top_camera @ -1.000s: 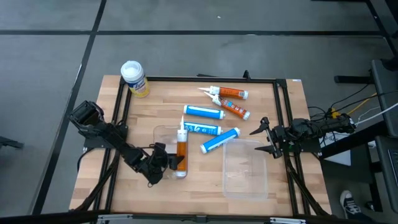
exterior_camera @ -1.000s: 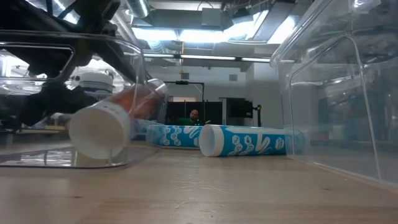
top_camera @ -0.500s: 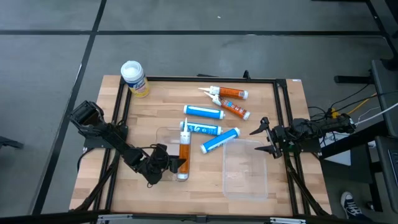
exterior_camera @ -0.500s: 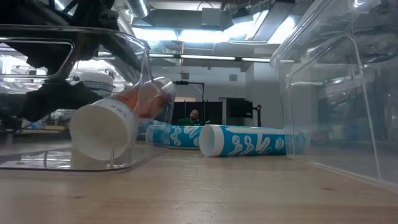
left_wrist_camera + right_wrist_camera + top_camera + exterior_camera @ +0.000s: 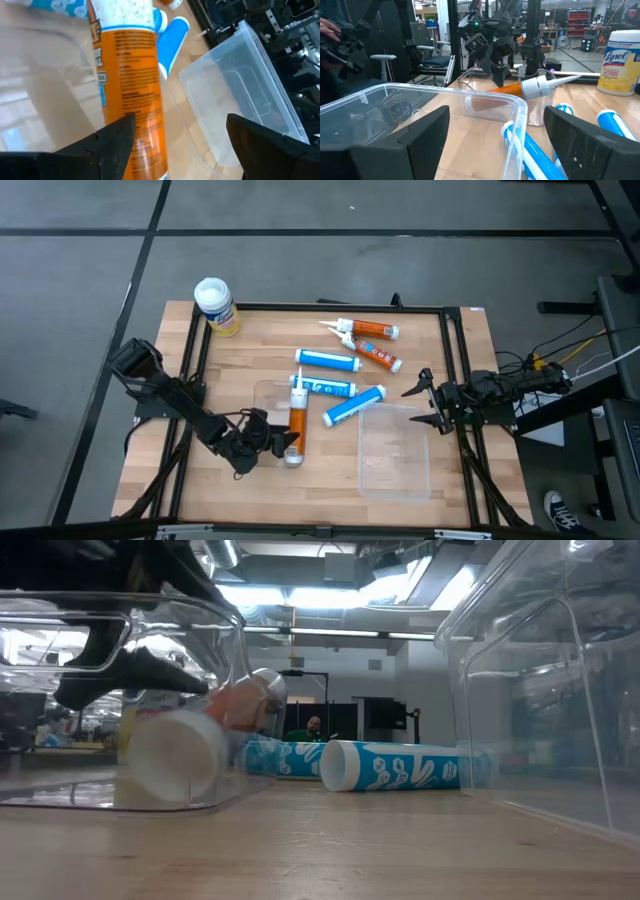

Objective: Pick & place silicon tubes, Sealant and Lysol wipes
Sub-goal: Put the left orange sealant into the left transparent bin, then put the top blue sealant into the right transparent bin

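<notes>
Where tubes lie, wooden table (image 5: 250,350).

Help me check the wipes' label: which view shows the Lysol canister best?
The right wrist view: the Lysol wipes stand upright with the brand name readable. The high view shows only the white lid and yellow side at the table's corner. The low and left wrist views don't show it clearly.

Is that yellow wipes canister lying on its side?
No, the Lysol wipes canister stands upright at the table's far left corner, its round white lid facing straight up in the overhead view.
</notes>
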Controlling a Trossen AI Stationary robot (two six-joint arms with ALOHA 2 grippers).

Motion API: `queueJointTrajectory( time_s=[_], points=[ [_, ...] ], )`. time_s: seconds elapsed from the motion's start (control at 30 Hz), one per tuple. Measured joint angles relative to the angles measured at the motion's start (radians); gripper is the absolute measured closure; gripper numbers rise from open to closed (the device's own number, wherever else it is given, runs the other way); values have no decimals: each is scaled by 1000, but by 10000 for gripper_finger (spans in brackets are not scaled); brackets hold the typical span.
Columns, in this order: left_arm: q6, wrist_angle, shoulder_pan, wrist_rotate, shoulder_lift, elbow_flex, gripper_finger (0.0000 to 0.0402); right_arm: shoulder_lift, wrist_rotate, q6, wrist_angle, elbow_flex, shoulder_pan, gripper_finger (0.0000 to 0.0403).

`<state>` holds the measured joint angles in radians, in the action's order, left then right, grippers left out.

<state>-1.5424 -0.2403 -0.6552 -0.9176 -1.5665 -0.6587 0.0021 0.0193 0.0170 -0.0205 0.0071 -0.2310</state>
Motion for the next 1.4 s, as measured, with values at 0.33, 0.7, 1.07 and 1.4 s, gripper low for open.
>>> queueJointTrajectory(
  time_s=[0.33, 0.7, 1.07, 1.4],
  points=[
    [71, 4, 0, -21, 37, 0, 98, 0, 0, 0, 0, 0, 0, 80],
    [304, 6, 9, -61, 131, 0, 98, 0, 0, 0, 0, 0, 0, 80],
    [608, 12, 75, 14, 244, 0, 100, 0, 0, 0, 0, 0, 0, 80],
    [791, 12, 148, 164, 288, 0, 100, 0, 0, 0, 0, 0, 0, 80]
  ],
)
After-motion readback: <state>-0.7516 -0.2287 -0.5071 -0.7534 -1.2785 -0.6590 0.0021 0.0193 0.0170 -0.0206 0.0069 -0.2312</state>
